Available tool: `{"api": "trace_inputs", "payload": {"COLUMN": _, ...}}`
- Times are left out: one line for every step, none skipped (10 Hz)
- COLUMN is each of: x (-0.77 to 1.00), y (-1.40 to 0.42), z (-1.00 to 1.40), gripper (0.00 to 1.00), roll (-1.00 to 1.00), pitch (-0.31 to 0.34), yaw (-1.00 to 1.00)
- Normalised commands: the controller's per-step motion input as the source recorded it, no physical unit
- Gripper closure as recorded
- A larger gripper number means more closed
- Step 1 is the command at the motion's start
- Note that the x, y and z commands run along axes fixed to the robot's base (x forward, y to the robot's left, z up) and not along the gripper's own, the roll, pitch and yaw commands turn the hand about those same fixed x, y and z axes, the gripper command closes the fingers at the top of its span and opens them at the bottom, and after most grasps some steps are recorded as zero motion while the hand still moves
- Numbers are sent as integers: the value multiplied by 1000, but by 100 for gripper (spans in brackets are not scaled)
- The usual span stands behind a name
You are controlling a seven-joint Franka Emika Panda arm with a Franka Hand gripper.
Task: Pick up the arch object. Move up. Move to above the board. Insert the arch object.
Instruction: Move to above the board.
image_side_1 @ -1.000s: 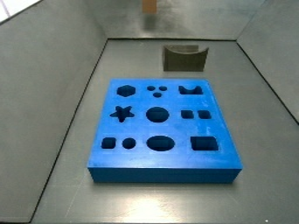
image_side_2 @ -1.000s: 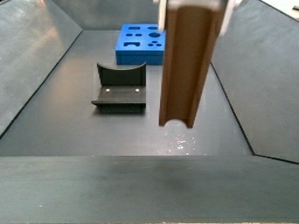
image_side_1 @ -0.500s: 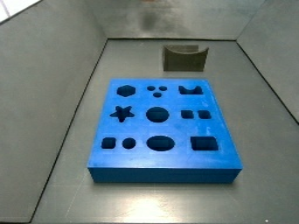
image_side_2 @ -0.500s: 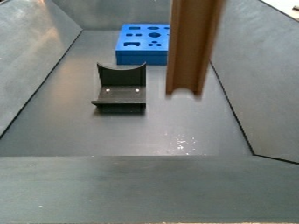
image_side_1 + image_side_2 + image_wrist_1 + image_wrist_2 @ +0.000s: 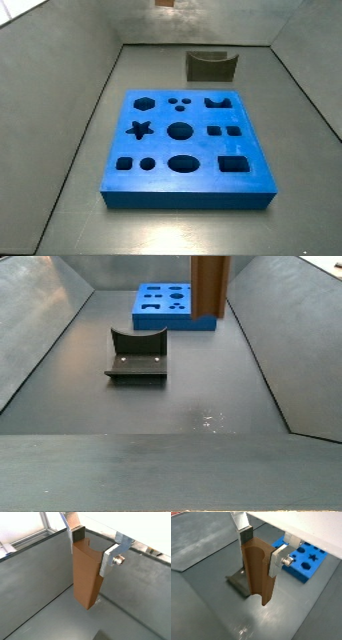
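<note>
The arch object (image 5: 258, 574), a tall brown bar with a curved notch at its lower end, hangs clear above the worktop (image 5: 201, 396). My gripper (image 5: 261, 549) has its jaws clenched on the bar's upper part. I judge the lift is nearly finished. Next comes travel to above the board (image 5: 167, 306) at the upper middle of the frame. The fixture (image 5: 136, 356) stands left of centre and well below the bar, and the sloping walls leave room.

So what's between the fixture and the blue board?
Only bare grey floor separates the fixture and the board, in both side views. The pincer, holding the orange-brown bar, hangs above the floor.
</note>
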Motion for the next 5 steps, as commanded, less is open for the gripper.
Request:
{"api": "trace_inputs", "payload": {"x": -36, "y": -1000, "z": 100, "gripper": 100, "roll": -1, "pitch": 5, "yaw": 14}}
{"api": "trace_inputs", "payload": {"x": -34, "y": -1000, "z": 101, "gripper": 100, "roll": -4, "pitch": 10, "yaw": 11}}
{"api": "trace_inputs", "payload": {"x": -35, "y": -1000, "z": 104, "gripper": 100, "roll": -6, "pitch": 10, "yaw": 8}}
{"api": "trace_inputs", "payload": {"x": -38, "y": -1000, "z": 104, "gripper": 100, "roll": -12, "pitch": 3, "yaw": 9}}
{"api": "trace_inputs", "payload": {"x": -39, "y": -1000, "z": 104, "gripper": 100, "roll": -10, "pitch": 1, "yaw": 8}}
